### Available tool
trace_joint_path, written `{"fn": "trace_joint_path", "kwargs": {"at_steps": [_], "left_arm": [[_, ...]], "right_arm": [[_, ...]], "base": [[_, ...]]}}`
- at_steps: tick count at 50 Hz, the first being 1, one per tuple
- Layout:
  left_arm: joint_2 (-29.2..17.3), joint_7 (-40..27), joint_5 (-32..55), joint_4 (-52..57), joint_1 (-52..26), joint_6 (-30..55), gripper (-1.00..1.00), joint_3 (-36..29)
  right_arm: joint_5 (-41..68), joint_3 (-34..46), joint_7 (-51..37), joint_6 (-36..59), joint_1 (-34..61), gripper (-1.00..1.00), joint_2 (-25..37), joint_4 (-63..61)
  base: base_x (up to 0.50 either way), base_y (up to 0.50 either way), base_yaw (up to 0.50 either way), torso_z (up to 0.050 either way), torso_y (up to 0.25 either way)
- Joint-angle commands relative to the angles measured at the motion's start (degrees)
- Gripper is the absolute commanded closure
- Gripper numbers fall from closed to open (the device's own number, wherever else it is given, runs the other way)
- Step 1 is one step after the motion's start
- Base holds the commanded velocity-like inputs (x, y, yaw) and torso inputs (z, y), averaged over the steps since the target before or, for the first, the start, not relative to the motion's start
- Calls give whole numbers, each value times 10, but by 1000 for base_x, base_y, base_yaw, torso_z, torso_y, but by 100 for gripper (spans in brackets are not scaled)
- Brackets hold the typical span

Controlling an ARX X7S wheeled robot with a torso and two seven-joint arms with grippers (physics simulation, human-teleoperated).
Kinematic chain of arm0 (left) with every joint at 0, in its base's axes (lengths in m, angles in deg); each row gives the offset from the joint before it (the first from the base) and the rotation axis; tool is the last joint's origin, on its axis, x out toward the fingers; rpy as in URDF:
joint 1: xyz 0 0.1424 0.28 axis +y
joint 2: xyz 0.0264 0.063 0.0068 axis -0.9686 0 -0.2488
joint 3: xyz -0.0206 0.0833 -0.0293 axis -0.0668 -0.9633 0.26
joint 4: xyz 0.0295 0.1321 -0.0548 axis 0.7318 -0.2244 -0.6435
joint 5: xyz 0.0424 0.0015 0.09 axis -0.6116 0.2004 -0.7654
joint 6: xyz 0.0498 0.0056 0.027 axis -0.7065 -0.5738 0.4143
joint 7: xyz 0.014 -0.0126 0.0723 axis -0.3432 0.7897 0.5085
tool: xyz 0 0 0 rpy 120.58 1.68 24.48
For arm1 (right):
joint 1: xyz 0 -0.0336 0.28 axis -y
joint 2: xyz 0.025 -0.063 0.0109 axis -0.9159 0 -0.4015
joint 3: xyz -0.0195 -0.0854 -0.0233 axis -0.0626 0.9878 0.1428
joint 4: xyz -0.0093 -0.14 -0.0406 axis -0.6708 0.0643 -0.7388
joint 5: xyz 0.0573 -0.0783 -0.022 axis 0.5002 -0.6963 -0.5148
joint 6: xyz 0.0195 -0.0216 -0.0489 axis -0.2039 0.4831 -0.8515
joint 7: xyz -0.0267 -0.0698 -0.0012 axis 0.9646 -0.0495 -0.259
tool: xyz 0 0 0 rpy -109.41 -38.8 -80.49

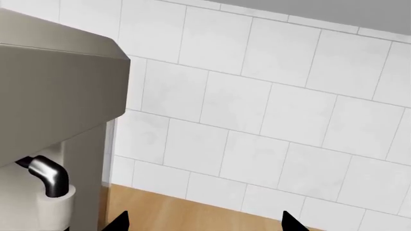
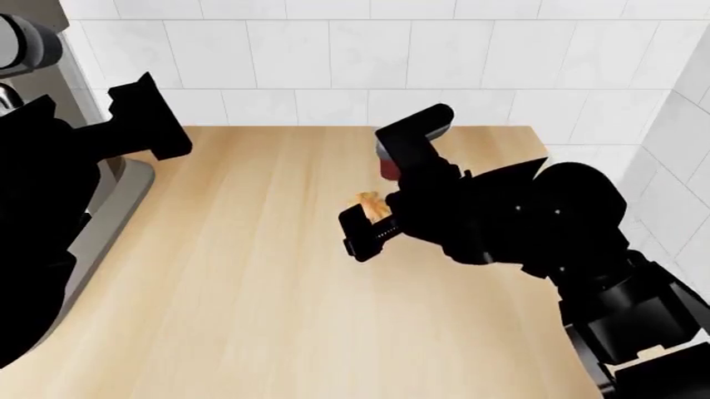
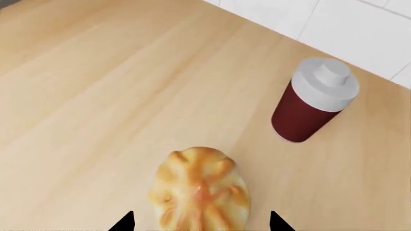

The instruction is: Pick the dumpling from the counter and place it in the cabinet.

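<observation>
The dumpling (image 3: pixel 200 190), a pale bun with golden-brown pleats, lies on the light-wood counter (image 3: pixel 96 96). My right gripper (image 3: pixel 200 224) is open just over it, one fingertip on each side and a gap to the bun on both. In the head view only a sliver of the dumpling (image 2: pixel 370 202) shows beside the black right gripper (image 2: pixel 381 193). My left gripper (image 1: pixel 204 222) is open with nothing between its fingers; it is held high at the far left, facing the tiled wall. Only the cabinet's grey underside is in view, at the top of the left wrist view.
A dark-red bottle with a white cap (image 3: pixel 313 102) stands upright on the counter just beyond the dumpling, also visible as a small dark-red patch (image 2: pixel 388 169) from the head. A grey coffee machine (image 1: pixel 57 86) stands at the counter's far left. White tiled walls (image 2: pixel 367 58) bound the back and right.
</observation>
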Motion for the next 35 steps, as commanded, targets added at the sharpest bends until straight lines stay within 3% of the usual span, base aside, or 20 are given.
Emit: {"fn": "trace_joint_path", "kwargs": {"at_steps": [1, 35], "left_arm": [[-2, -1, 1, 1, 1, -3, -100, -2], [-7, -4, 5, 1, 3, -12, -100, -7]], "right_arm": [[-1, 6, -4, -3, -2, -100, 3, -7], [-18, 39, 19, -9, 24, -100, -15, 52]], "base": [[0, 0, 0, 0, 0], [0, 0, 0, 0, 0]]}}
